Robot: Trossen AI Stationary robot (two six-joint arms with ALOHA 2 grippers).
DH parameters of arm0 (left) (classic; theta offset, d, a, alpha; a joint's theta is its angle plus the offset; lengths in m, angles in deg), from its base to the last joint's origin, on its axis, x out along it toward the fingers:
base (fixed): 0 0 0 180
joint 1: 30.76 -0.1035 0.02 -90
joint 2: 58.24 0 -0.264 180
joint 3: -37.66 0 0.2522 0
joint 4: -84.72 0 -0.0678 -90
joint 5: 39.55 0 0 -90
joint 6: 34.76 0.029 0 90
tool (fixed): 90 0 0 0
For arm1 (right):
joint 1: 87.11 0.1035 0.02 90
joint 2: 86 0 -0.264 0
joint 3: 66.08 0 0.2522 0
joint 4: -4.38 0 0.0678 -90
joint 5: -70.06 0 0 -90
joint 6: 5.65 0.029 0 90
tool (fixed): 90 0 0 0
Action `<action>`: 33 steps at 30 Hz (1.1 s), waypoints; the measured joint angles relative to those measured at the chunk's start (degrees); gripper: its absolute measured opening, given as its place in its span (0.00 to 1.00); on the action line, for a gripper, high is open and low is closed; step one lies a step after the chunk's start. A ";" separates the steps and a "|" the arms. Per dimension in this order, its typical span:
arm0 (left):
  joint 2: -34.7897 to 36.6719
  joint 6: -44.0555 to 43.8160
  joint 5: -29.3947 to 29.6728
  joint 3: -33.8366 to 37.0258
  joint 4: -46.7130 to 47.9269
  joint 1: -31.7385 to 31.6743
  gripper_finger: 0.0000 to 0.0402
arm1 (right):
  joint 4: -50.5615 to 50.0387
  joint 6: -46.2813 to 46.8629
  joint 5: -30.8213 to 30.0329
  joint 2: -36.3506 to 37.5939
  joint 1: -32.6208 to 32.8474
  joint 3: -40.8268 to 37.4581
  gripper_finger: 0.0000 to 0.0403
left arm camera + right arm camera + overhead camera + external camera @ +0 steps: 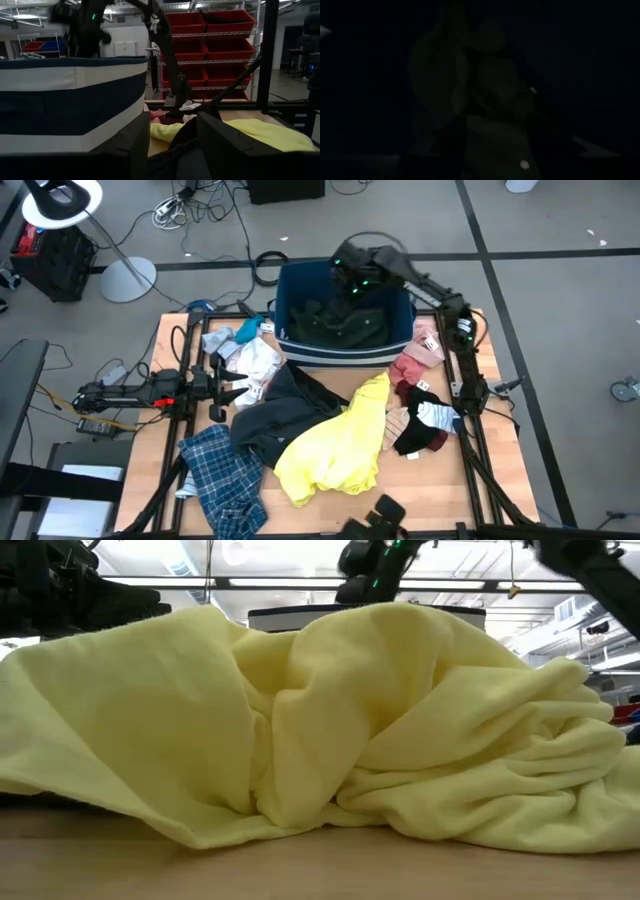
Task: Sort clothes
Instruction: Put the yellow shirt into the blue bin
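The dark blue bin (345,356) with a white stripe stands at the table's far middle, with the dark green shirt (345,325) inside it. My right gripper (352,280) hangs over the bin, looking down on the green shirt (490,95). My left gripper (238,392) is open and level near the table's left, at the edge of the dark navy jacket (285,415). The yellow top (335,445) lies at the middle front, partly on the jacket. The blue plaid shirt (225,475) lies at the front left. White pieces (250,360) lie beside the bin. My left gripper (172,150) comes in level from the table's left. Its open fingers (135,145) hang high over the white pieces beside the navy jacket (175,147). They do not touch it.
Pink pieces (415,360) and striped socks (435,420) lie at the table's right, next to the right arm's base. The bin wall (65,105) stands close to my left gripper on its far side. In the low view the yellow top (320,720) fills the middle.
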State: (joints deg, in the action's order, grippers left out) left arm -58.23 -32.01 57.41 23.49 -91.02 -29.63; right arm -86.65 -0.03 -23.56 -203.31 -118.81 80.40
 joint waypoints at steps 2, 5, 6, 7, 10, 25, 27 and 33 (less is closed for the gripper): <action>0.00 -0.01 0.02 0.00 0.00 0.00 0.42 | -0.40 -0.50 -0.74 3.36 0.21 0.00 0.50; 0.00 -0.01 0.02 0.00 0.00 0.02 0.42 | -1.41 -0.72 -2.88 9.03 1.86 0.00 0.49; 0.00 0.00 0.02 0.00 0.00 0.01 0.42 | -1.91 -0.75 -3.47 11.07 2.60 0.02 0.49; 0.00 -0.01 0.02 0.00 0.00 0.01 0.42 | -2.56 -0.72 -4.28 13.04 3.64 0.04 0.49; 0.00 -0.01 0.02 0.00 0.00 0.02 0.42 | -4.53 0.68 -7.06 18.33 7.76 -0.13 0.49; 0.00 0.01 0.07 0.00 0.00 0.01 0.42 | 8.61 21.71 -31.86 44.67 46.39 -42.02 0.48; 0.00 -0.01 0.07 0.00 0.00 0.01 0.42 | 13.75 23.39 -32.31 46.61 50.13 -48.63 0.48; 0.00 0.01 0.07 0.00 0.00 0.02 0.42 | 32.05 24.18 -30.60 47.78 54.90 -62.95 0.48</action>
State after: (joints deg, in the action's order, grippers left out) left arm -58.23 -32.00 57.49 23.49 -91.02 -29.61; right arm -54.60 24.15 -54.16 -155.53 -63.91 17.45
